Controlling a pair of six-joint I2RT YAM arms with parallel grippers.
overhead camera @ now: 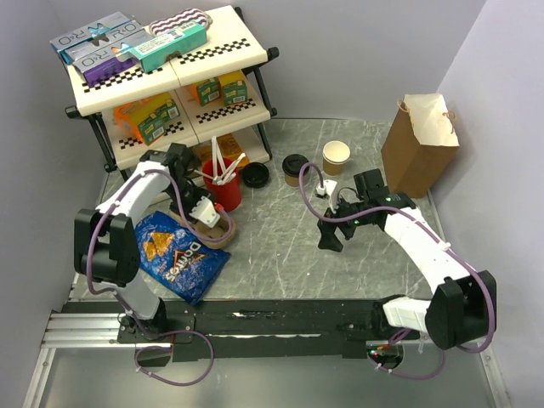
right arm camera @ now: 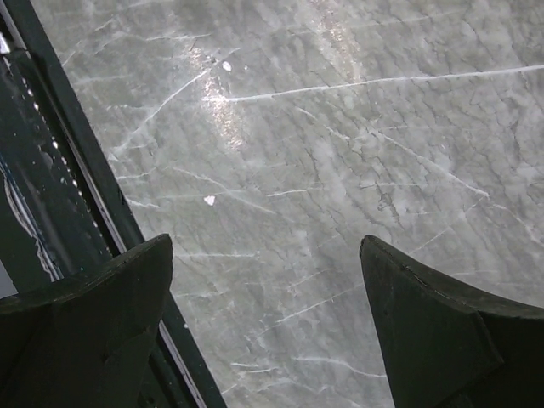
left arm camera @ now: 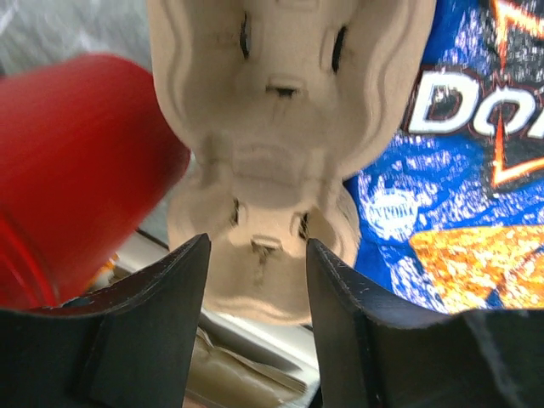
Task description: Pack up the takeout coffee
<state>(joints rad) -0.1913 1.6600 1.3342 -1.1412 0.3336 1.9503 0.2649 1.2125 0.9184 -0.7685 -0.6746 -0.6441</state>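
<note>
Cream shelving (overhead camera: 100, 104) with checkered edges stands at the far left. Its top tier carries grey and purple boxes (overhead camera: 95, 40) with large letters ending in "RO", and a teal box (overhead camera: 170, 41) whose print is too small to read. Green cartons (overhead camera: 155, 126) sit on the tier below, their labels unreadable.

In front lies a blue Doritos bag (overhead camera: 180, 255); the left wrist view catches "DO" in white and a printed chip. Just beside it sits a tan pulp cup carrier (left arm camera: 272, 127), with the left gripper (left arm camera: 257, 255) over its far end. The jaws stand part-way apart, one on either side of the carrier's narrow lobe, and I cannot tell whether they pinch it. A red cup (overhead camera: 223, 191) of white sticks stands close by, then a loose black lid (overhead camera: 255, 175).

At the table's (overhead camera: 272, 255) middle, the takeout coffee (overhead camera: 295, 168) stands upright, lidded, untouched, near a lidless tan cup (overhead camera: 336, 157).

The right gripper (overhead camera: 330, 231) hangs over bare marble-patterned surface, jaws spread wide, holding nothing. A brown paper bag (overhead camera: 418, 144) stands at the far right.
</note>
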